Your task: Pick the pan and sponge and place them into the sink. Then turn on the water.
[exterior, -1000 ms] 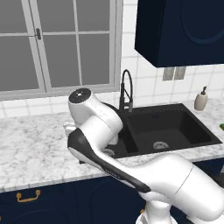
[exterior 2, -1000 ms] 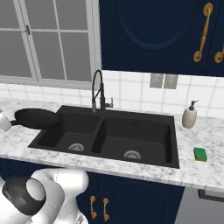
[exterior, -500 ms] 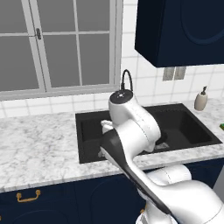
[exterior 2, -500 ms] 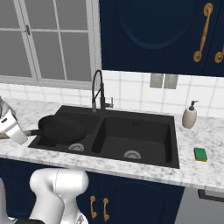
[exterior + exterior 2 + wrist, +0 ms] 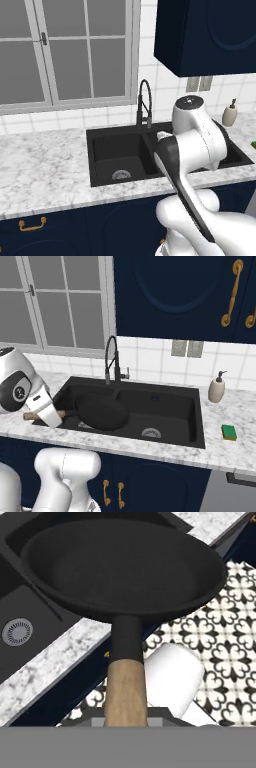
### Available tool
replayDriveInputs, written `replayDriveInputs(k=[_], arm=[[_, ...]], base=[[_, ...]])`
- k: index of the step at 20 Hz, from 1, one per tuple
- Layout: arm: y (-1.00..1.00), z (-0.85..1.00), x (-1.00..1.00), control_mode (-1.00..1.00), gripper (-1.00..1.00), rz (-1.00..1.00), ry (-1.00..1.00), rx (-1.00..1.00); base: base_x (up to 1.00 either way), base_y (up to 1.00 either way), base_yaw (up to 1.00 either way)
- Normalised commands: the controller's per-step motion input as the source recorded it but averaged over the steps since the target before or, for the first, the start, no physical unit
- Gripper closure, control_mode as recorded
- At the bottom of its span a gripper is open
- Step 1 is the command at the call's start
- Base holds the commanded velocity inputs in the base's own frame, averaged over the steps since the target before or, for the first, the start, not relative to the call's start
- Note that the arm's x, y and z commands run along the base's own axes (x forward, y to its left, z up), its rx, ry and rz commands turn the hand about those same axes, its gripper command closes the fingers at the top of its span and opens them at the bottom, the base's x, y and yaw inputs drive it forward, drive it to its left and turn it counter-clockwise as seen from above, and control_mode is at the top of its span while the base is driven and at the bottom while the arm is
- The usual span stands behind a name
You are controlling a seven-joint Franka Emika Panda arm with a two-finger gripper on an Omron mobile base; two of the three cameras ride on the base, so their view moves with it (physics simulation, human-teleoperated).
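Observation:
The black pan (image 5: pixel 101 411) hangs over the left basin of the black sink (image 5: pixel 172 412), about level. Its wooden handle (image 5: pixel 33 416) points left into my gripper (image 5: pixel 47 415), which is shut on it at the counter's front left. In the hand view the pan (image 5: pixel 125 564) spreads above its handle (image 5: pixel 126 689), with a silver drain (image 5: pixel 17 632) to the left. The green and yellow sponge (image 5: pixel 229 431) lies on the marble counter right of the sink, far from the gripper. The black faucet (image 5: pixel 112 358) stands behind the divider. No water is in view.
A beige soap dispenser (image 5: pixel 216 388) stands behind the sponge by the wall. In the left base view my white arm (image 5: pixel 195 145) covers the sink's right basin (image 5: pixel 235 152). The window (image 5: pixel 65 55) is behind the counter, and dark cabinets (image 5: pixel 185 296) hang over the sink.
The arm has swung right, carrying the pan from the counter left of the sink to above the left basin. The grip on the handle has stayed shut.

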Motion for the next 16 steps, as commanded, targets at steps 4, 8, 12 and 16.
replayDriveInputs(k=[4,8,12,16], arm=[[-0.88,0.0,0.02,-1.0,1.0,-0.01,0.0,0.0],[-0.72,0.0,0.39,-1.0,1.0,0.05,0.03,0.05],[-0.59,0.0,0.63,-1.0,1.0,0.04,0.13,0.07],[-0.44,-0.01,0.85,-1.0,1.0,0.0,0.21,0.05]], base=[[0.0,0.0,0.0],[0.0,0.0,0.0],[0.0,0.0,0.0],[0.0,0.0,0.0]])
